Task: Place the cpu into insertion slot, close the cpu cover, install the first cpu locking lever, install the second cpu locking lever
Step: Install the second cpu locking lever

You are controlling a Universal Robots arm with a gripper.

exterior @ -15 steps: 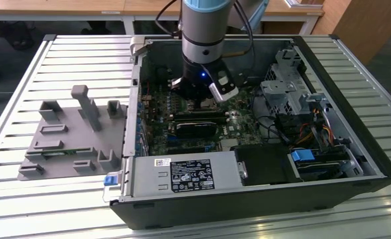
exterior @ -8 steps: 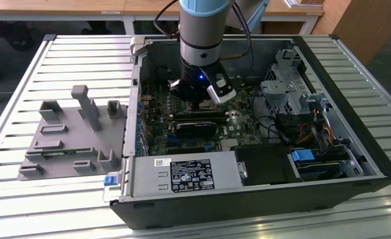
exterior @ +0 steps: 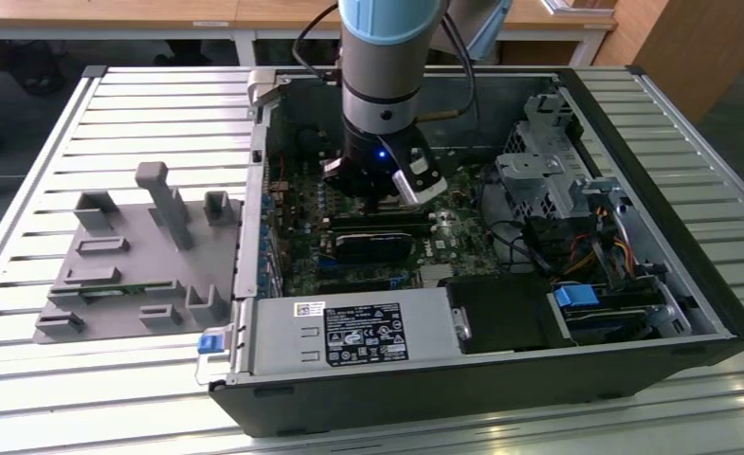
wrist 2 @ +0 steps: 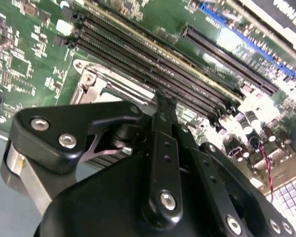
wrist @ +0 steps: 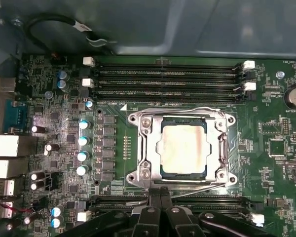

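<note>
CPU (wrist: 183, 150) sits seated in the insertion slot (wrist: 164, 174) on the green motherboard (wrist: 271, 148), its pale metal face showing through the square cut-out of the cpu cover (wrist: 145, 148), which lies flat over it in the first wrist view. Thin wire levers (wrist: 187, 109) run along two edges of the cover frame, though whether they are hooked under their catches is hard to make out. Long black memory slots (wrist: 167, 79) lie on the far side of the socket, and another pair beside the gripper is partly hidden by the black finger linkages. The gripper (wrist: 160, 197) hangs just beside the socket edge in that view, its two fingertips pressed together with nothing seen between them. In the second wrist view the gripper (wrist 2: 164, 101) body blocks most of the socket, leaving just a corner of the silver frame (wrist 2: 96, 81) visible beside the memory slots (wrist 2: 153, 59). In the exterior view the arm (exterior: 385, 57) reaches down into the open computer case (exterior: 650, 190), and its wrist covers the socket area, so the chip cannot be made out there; a grey fixture (exterior: 132, 256) rests on the slatted table (exterior: 43, 152) at the exterior view's left, well apart from the case.
</note>
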